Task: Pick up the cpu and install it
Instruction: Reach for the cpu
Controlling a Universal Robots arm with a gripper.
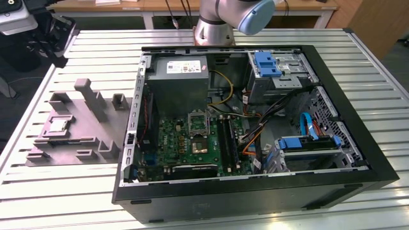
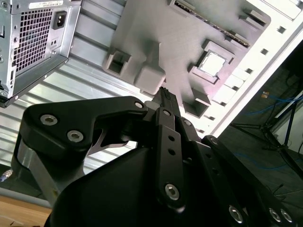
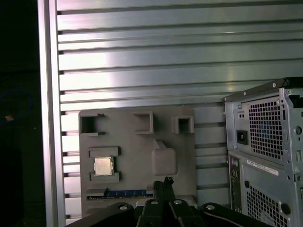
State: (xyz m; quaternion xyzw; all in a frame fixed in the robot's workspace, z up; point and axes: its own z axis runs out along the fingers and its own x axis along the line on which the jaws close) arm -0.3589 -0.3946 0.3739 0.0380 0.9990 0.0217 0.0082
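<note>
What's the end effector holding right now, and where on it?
Nothing; the end effector is empty, and the cpu sits in the grey tray.

Cpu point(image 3: 103, 166) in grey tray point(image 3: 135, 150) recess

Exterior view looks steeply down over the table point(image 1: 64, 191); both wrist views share the tray point(image 2: 180, 47) point(image 3: 137, 156) from above
</note>
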